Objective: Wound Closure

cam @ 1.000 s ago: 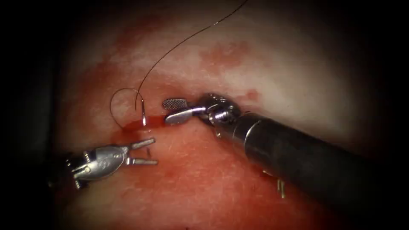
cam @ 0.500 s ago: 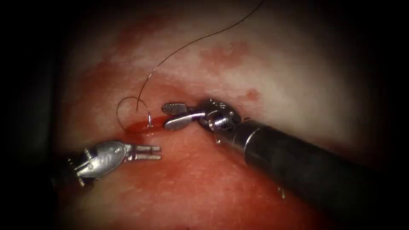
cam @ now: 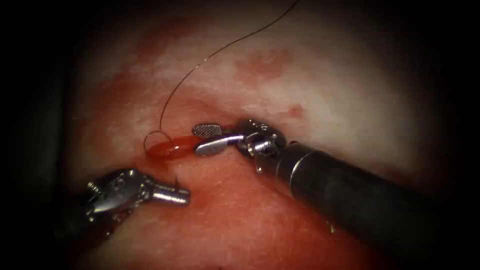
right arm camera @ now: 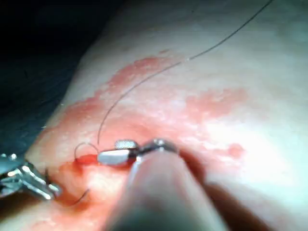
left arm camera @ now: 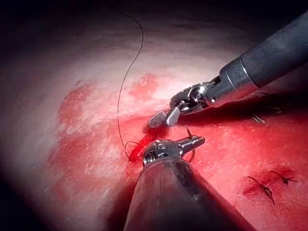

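The cut holds a pool of red fluid [cam: 172,147] in the tissue [cam: 320,95]. My left tool [cam: 185,195] lies on the left side of the cut, jaws shut on the needle [cam: 176,181] near its tip end. Only a short dark piece of the needle rises from the tissue there. Its curve [left arm camera: 191,156] passes above and below the left tool [left arm camera: 199,141] in the left wrist view. Just right of the pool my right tool [cam: 200,138] is open and holds nothing. The thread [cam: 200,62] runs down into a small loop [cam: 152,137] at the pool.
The right tool's thick shaft [cam: 350,190] crosses the tissue toward the lower right. Earlier stitches with cut thread ends [left arm camera: 264,187] sit further along the cut. Red fluid stains the tissue around the cut.
The needle's tail, upright at the cut a second ago, has sunk into the tissue. The thread loop has shrunk. My left jaws, open before, have shut on the needle.
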### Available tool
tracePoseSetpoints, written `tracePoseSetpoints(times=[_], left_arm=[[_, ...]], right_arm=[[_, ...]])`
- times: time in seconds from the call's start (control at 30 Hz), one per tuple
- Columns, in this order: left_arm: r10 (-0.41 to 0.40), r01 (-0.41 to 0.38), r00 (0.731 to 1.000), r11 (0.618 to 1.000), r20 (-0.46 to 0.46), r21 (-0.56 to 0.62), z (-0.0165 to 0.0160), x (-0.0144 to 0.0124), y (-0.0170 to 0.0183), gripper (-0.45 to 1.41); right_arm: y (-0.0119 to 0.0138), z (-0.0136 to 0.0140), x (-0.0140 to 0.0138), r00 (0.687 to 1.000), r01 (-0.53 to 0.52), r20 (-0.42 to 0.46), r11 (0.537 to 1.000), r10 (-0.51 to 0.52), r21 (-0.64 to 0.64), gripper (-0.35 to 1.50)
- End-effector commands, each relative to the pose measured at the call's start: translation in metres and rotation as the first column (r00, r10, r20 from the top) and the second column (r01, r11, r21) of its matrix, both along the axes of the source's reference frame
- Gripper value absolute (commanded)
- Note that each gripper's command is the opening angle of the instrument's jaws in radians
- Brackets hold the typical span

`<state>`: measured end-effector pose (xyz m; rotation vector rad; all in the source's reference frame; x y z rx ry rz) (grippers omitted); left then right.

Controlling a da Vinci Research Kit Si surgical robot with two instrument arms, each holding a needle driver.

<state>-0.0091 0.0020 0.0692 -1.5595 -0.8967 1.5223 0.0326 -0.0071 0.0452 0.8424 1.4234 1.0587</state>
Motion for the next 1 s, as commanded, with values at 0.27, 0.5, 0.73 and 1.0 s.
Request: tracePoseSetpoints(times=[0.27, 0.5, 0.73, 1.0], left_arm=[[0.014, -0.019, 0.991, 0.999, 0.135, 0.038, -0.0045, 0.0001, -0.0003, -0.45], [-0.008, 0.024, 0.997, 0.976, 0.072, -0.215, -0.0074, 0.0013, 0.0009, -0.45], [-0.052, 0.051, 0.999, 0.912, 0.008, -0.406, -0.0095, 0.0033, 0.0021, -0.45], [-0.071, 0.062, 0.997, 0.890, -0.004, -0.453, -0.0118, 0.0033, 0.0027, -0.45]], right_arm=[[-0.0005, -0.0007, 0.0009, 1.000, 0.015, 0.008, 1.000, -0.015, 0.006, 1.10], [-0.0017, -0.0013, 0.0011, 0.996, 0.080, 0.053, 0.994, -0.077, -0.070, 1.08], [-0.0043, 0.0014, 0.0030, 0.962, 0.226, 0.204, 0.952, -0.184, -0.206, 1.08], [-0.0060, 0.0054, 0.0063, 0.948, 0.247, 0.256, 0.942, -0.188, -0.226, 1.10]])
